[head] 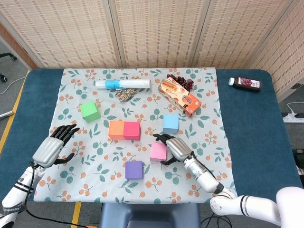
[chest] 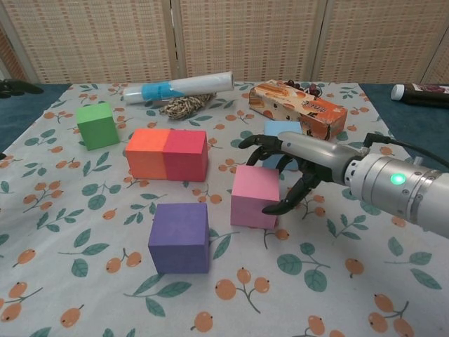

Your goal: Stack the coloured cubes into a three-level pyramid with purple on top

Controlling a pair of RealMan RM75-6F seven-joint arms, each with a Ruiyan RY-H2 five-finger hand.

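Observation:
Six cubes lie on the floral cloth (head: 71,95): green (head: 89,111), orange (head: 116,129) touching red (head: 132,130), blue (head: 170,123), pink (head: 157,152) and purple (head: 134,169). All are single level. My right hand (head: 173,147) is at the pink cube's (chest: 254,196) right side, fingers spread over its far top edge and thumb (chest: 280,206) by its near right face; the cube rests on the cloth. In the chest view the right hand (chest: 295,160) partly hides the blue cube (chest: 278,128). My left hand (head: 50,149) hovers with fingers apart over the cloth's left edge, holding nothing.
Along the back lie a white and blue tube (head: 122,84), a coil of rope (head: 126,94), an orange snack box (head: 179,97) and dark berries (head: 183,81). A dark juice bottle (head: 245,83) lies on the blue table at the far right.

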